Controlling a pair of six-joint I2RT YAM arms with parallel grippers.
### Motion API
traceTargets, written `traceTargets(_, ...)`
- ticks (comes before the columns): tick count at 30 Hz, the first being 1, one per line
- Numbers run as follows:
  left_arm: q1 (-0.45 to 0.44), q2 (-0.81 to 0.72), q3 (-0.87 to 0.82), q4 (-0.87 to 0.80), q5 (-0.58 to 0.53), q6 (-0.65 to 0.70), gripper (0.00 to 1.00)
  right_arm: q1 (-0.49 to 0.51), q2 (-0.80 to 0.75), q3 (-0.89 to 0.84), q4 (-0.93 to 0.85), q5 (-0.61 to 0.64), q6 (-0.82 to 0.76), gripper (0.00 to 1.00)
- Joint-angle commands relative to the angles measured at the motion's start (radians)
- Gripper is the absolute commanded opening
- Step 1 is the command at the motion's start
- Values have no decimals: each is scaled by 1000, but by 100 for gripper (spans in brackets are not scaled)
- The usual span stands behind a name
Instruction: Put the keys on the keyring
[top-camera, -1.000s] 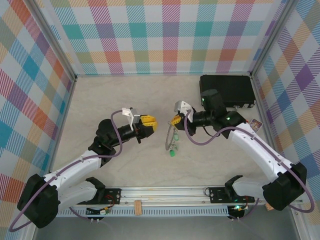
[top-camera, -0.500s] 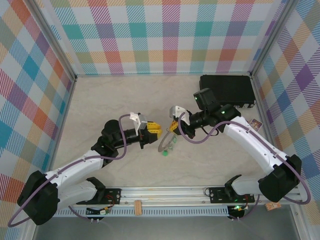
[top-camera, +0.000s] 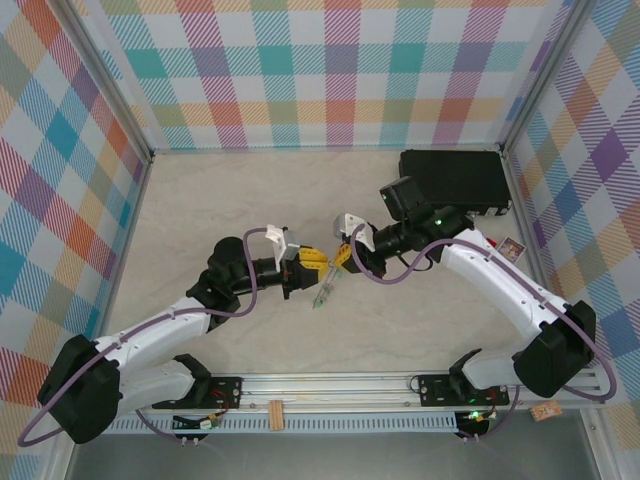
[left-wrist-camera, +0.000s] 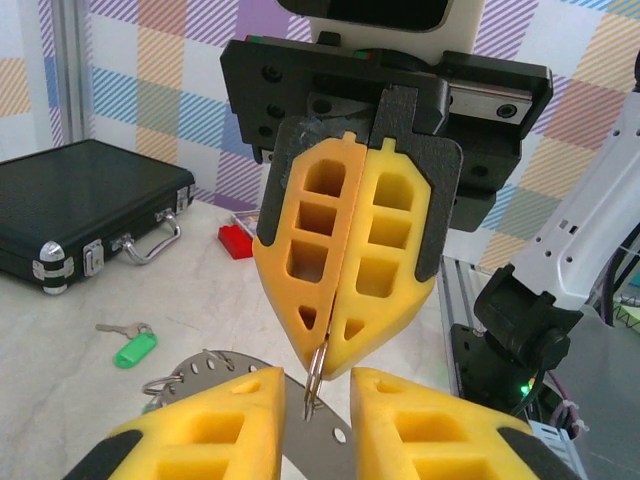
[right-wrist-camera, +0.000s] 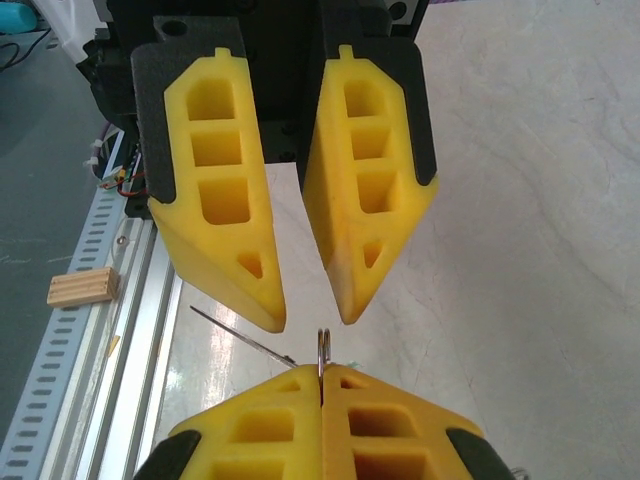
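— Where is the keyring (left-wrist-camera: 215, 365) hanging?
— Off the worktop (top-camera: 200, 200), left of the black case (top-camera: 455, 180); the right claw (left-wrist-camera: 320, 368) is clamping its edge.
— And the left claw (right-wrist-camera: 310, 312)?
— Its jaws are standing apart, flanking the ring.

keyring (left-wrist-camera: 205, 363) 1 | loose green-tagged key (left-wrist-camera: 133, 347) 1 | black case (top-camera: 455, 180) 1 | wood block (right-wrist-camera: 82, 287) 1

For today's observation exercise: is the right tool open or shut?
Shut: the right tool pinches the keyring edge between touching yellow fingers.
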Motion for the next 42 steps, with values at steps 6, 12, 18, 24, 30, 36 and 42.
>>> traceTargets(6, -14, 37, 49, 22, 44, -8, 23, 17, -9, 47, -15, -75, 3, 0)
traceTargets(12, -18, 44, 57, 23, 61, -17, 19, 24, -7, 47, -18, -78, 3, 0)
traceTargets(18, -19, 55, 63, 6, 81, -9, 5, 27, -18, 50, -15, -87, 4, 0)
traceTargets(24, -19, 36, 49, 15, 67, 2, 0, 28, -39, 33, 5, -71, 15, 0)
traceTargets(30, -19, -3, 18, 57, 4, 5, 0, 27, -84, -6, 65, -10, 81, 22)
traceTargets(36, -19, -44, -11, 150, -43, -36, 0, 24, -178, -101, 234, 158, 279, 33)
traceTargets(42, -19, -49, -35, 310, -76, -123, 0, 23, -295, -265, 474, 223, 471, 32)
